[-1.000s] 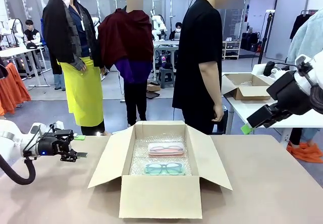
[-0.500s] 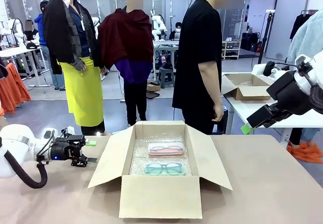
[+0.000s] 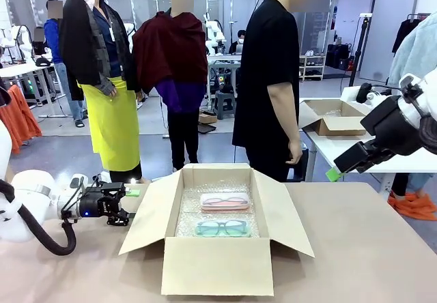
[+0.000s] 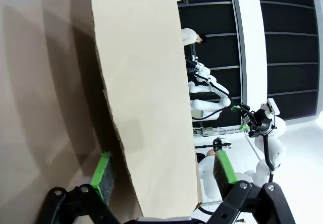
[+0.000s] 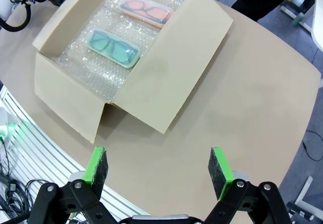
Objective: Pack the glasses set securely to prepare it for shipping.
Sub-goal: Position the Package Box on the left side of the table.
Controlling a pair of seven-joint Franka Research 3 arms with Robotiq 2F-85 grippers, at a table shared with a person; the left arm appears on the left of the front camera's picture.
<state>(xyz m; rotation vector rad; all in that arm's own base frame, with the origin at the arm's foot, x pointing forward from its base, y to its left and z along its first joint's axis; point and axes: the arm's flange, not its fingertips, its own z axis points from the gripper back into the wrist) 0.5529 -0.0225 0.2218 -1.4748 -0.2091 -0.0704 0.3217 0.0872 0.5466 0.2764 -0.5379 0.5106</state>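
Across the lower frame, the table (image 3: 369,248) carries an open box (image 3: 217,262) at centre; its lining of bubble wrap (image 3: 188,218) holds the pink case (image 3: 224,200) behind the teal case (image 3: 222,228), as before. At lower left, the left fingers (image 3: 126,205) have moved right since the earlier frame and now straddle the box's left flap (image 4: 146,93), spread, not clamped. At right, the right fingers (image 3: 333,174) hang released, unmoved.
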